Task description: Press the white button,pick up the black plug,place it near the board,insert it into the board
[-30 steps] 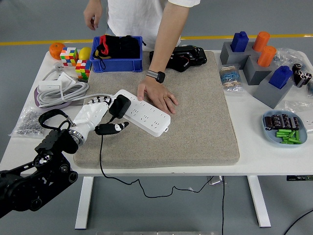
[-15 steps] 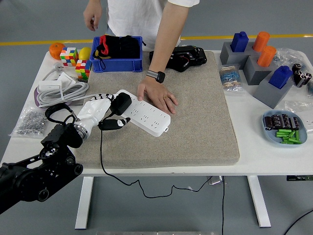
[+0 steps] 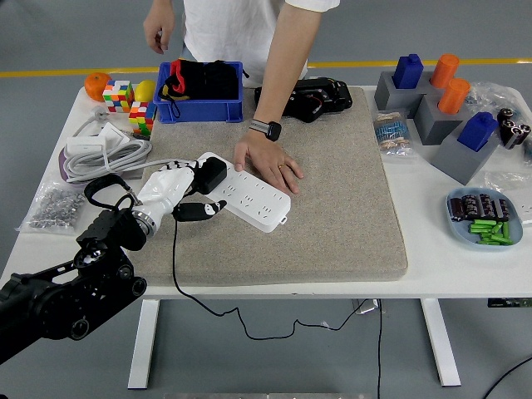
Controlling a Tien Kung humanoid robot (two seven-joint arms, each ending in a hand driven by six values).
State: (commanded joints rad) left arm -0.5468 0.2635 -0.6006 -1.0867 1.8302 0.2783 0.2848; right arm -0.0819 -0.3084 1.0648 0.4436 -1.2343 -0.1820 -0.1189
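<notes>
Left hand point(image 3: 179, 193) grips the black plug point(image 3: 211, 175) over the white board's point(image 3: 246, 197) left end, toward the bench's left edge (light, rigid body; hold its sides, since the cord trails).

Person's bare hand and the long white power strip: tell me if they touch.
Touching. The head view shows the person's hand lying flat with its fingertips against the far edge of the white power strip, no gap between them.

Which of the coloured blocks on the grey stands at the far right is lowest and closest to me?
The blue block on the nearest grey stand; the other blue one and both orange cylinders sit farther back.
</notes>
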